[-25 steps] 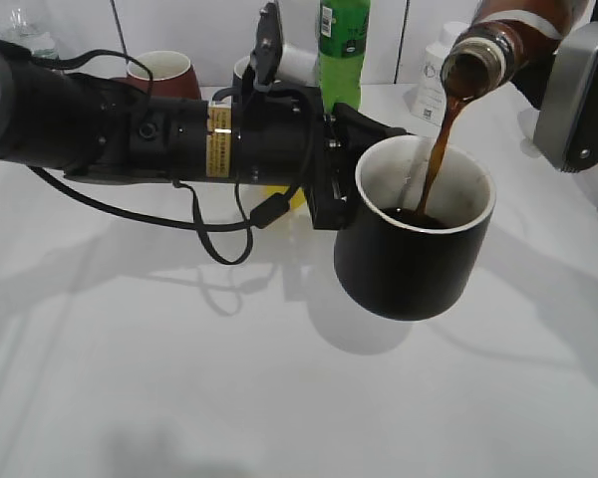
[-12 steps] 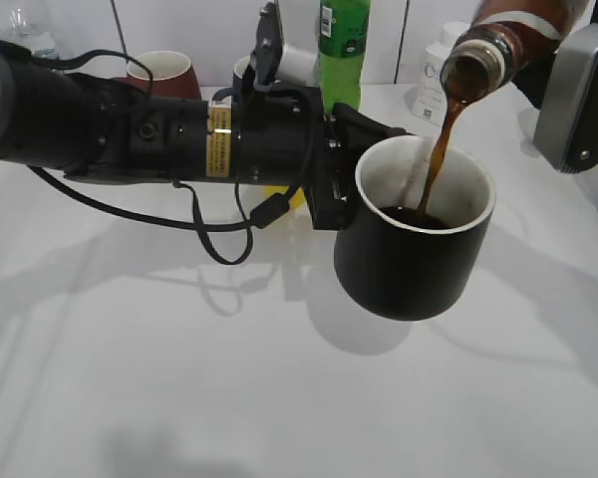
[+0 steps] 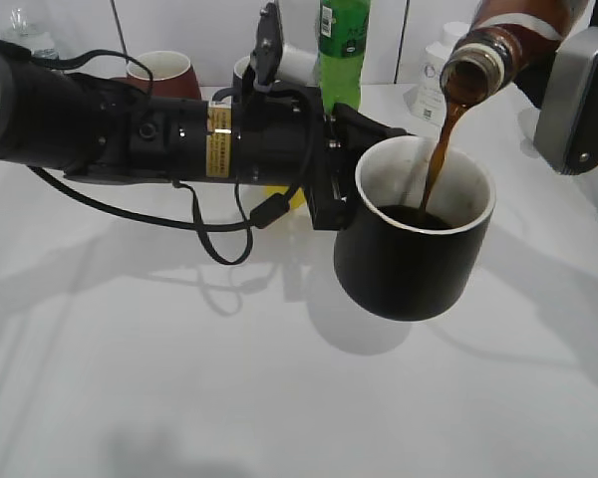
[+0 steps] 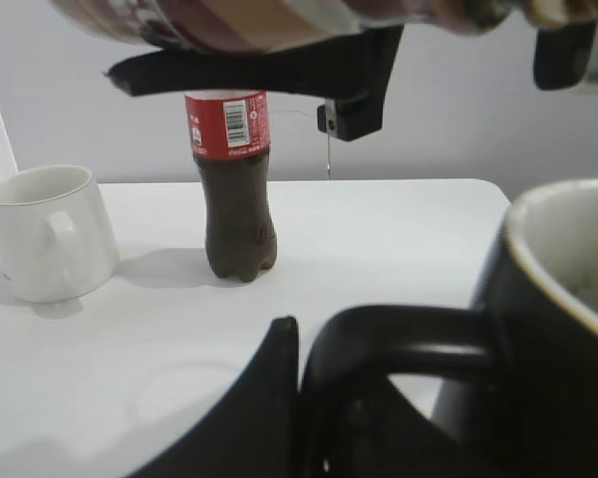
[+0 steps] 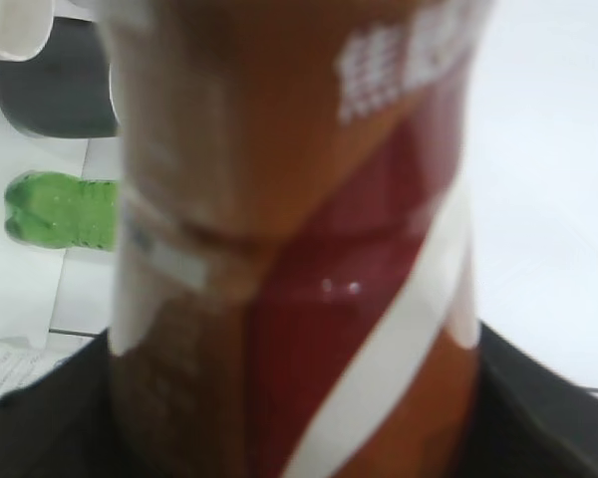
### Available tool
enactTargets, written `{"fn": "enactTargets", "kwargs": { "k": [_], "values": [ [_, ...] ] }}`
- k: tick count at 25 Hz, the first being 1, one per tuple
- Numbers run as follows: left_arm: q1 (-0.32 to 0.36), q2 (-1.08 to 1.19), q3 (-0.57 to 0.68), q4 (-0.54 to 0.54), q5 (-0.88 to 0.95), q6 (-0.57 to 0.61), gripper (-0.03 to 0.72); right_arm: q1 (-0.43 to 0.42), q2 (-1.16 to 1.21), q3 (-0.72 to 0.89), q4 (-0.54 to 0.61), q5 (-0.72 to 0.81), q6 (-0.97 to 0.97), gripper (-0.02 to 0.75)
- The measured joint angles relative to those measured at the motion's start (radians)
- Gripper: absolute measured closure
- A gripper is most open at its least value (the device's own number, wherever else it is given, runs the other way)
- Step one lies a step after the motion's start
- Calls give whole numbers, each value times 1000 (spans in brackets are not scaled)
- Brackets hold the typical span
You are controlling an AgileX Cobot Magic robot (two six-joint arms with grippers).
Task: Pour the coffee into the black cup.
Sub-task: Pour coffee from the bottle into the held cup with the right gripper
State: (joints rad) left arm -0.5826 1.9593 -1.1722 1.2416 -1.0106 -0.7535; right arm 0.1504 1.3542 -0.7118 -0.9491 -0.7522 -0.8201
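Brown coffee (image 3: 441,149) streams from the tilted bottle (image 3: 498,45) into the black cup (image 3: 414,244), held above the table (image 3: 179,378). Left gripper (image 3: 331,174) is clamped on the cup's handle (image 4: 399,334); right gripper (image 3: 575,95) jaws pinch the bottle. Since a second ago nothing has shifted; the pour continues.

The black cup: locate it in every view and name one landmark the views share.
Exterior view: the black cup is right of centre, held off the table.
Left wrist view: right edge, its handle reaching toward the centre.
Right wrist view: not in it.
Shared landmark: the coffee bottle.
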Motion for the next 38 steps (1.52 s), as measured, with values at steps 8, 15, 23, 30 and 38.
{"fn": "enactTargets", "kwargs": {
  "k": [8,15,23,30,38],
  "values": [
    [0,0,0,2,0,0,649,0,0,0,0,0,-10,205],
    [0,0,0,5,0,0,649,0,0,0,0,-1,-18,205],
    [0,0,0,5,0,0,649,0,0,0,1,-1,-42,205],
    [0,0,0,5,0,0,649,0,0,0,14,0,-60,205],
    [0,0,0,6,0,-28,649,0,0,0,16,0,-93,205]
  ]
}}
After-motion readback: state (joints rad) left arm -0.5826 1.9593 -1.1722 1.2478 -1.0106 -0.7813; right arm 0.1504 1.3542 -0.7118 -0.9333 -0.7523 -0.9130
